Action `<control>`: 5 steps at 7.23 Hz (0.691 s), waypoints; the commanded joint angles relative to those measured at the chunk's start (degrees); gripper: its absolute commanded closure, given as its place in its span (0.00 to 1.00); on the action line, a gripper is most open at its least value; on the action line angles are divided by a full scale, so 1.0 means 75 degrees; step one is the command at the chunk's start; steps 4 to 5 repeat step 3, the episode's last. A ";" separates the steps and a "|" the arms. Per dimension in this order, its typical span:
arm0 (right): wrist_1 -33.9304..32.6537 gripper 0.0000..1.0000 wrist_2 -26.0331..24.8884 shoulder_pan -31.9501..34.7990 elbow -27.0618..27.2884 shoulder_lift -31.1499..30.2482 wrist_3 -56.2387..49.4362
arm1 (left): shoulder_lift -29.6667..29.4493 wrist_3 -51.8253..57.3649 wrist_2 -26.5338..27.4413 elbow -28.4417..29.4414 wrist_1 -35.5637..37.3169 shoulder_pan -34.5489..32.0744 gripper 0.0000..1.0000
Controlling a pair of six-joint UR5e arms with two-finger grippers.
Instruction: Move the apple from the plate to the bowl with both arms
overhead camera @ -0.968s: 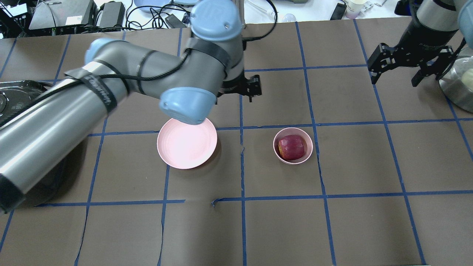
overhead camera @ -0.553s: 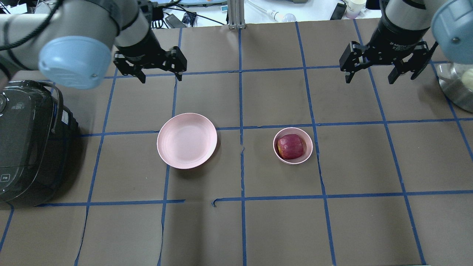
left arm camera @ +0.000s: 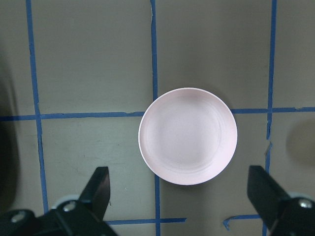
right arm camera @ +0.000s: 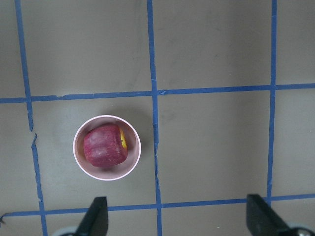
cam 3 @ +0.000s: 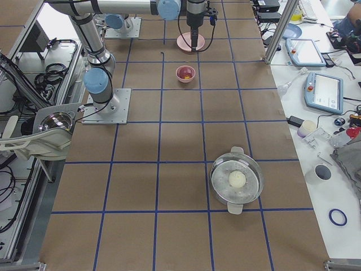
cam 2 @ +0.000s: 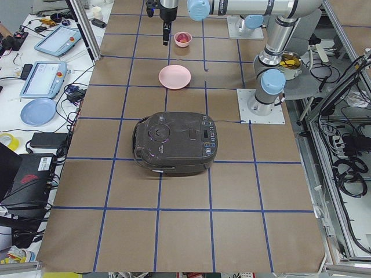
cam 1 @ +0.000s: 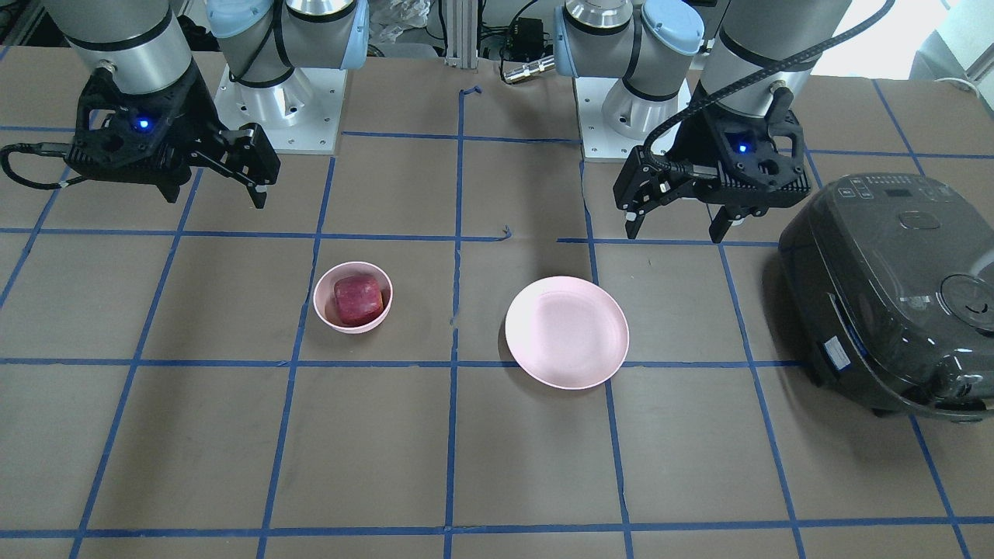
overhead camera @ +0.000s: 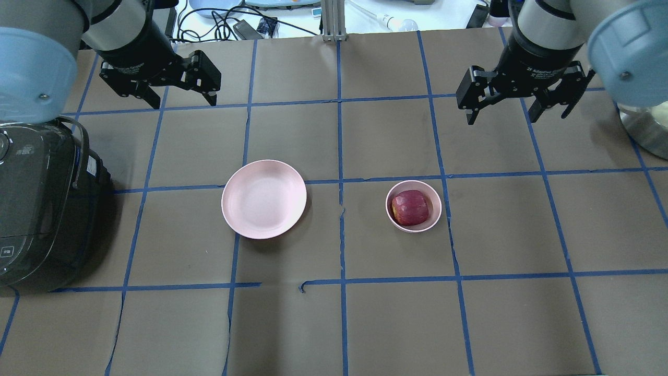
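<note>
Apple [overhead camera: 410, 207] sits in the bowl [overhead camera: 438, 211], plate [overhead camera: 263, 199] bare, so the transfer looks done. Left gripper [overhead camera: 183, 100] and right gripper [overhead camera: 509, 117] hang high, jaws spread wide, holding nothing. Best finish: take both arms straight clear, well away from that bowl.

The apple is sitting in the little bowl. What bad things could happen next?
Two things, maybe. The apple nearly fills the small bowl, so a bump from the open right gripper could tip the bowl or knock the apple out. The open left gripper hangs fairly near the black cooker, so a wide swing of that arm might hit it.
</note>
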 commanded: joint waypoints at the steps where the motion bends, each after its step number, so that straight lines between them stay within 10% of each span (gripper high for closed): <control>1: 0.0001 0.00 -0.0005 0.0003 -0.0011 0.0002 -0.0013 | 0.0063 0.0026 0.0052 0.0412 -0.0657 0.0114 0.00; 5: -0.0011 0.00 -0.0029 0.0003 0.0024 0.0013 -0.0048 | 0.0016 0.0097 0.0147 0.0673 -0.1246 0.0115 0.00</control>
